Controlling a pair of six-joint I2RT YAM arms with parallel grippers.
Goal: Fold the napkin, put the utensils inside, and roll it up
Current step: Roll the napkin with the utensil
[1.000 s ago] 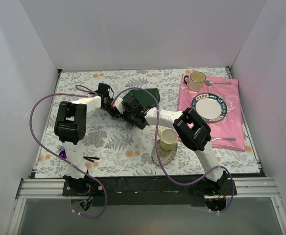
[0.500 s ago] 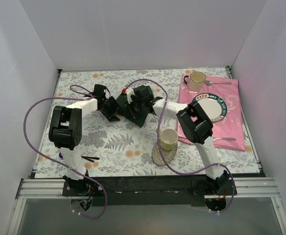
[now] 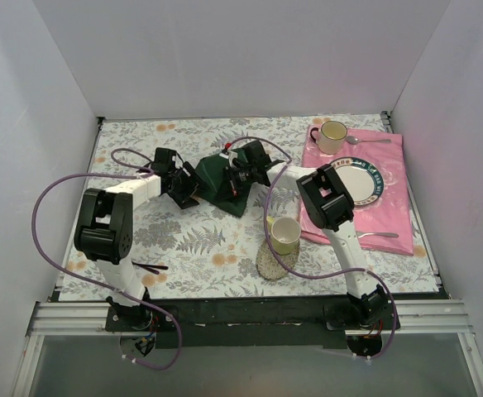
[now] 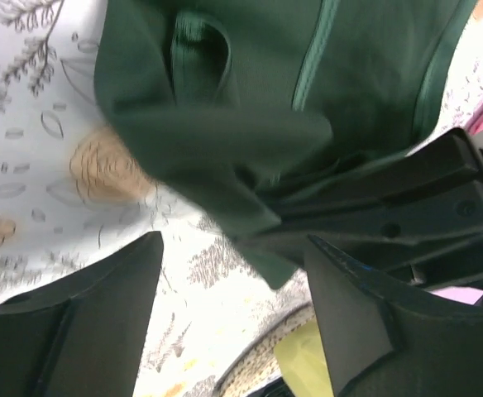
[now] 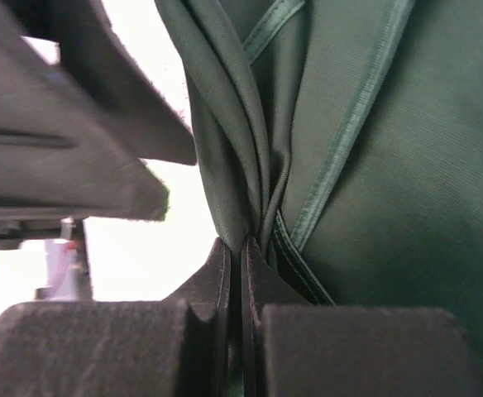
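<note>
The dark green napkin (image 3: 215,178) lies bunched in folds on the floral table, left of centre. My right gripper (image 3: 235,178) reaches into it from the right. In the right wrist view that gripper (image 5: 241,244) is shut on a pinched fold of the napkin (image 5: 390,165), hemmed edges running up from the jaws. My left gripper (image 3: 190,188) sits just left of the cloth. Its fingers stand open in the left wrist view (image 4: 233,248) with nothing between them, the napkin (image 4: 250,99) hanging just ahead. Utensils are in view.
A yellow cup (image 3: 284,234) stands on a woven coaster (image 3: 273,260) near the right arm. On the pink cloth (image 3: 394,203) at the right are a plate (image 3: 356,180), a cup (image 3: 332,135), a silver spoon (image 3: 370,141) and a silver fork (image 3: 382,236). A purple-headed utensil (image 3: 146,267) lies front left.
My left gripper has opened, let go of the napkin and backed off left. My right gripper has shut on a fold.
</note>
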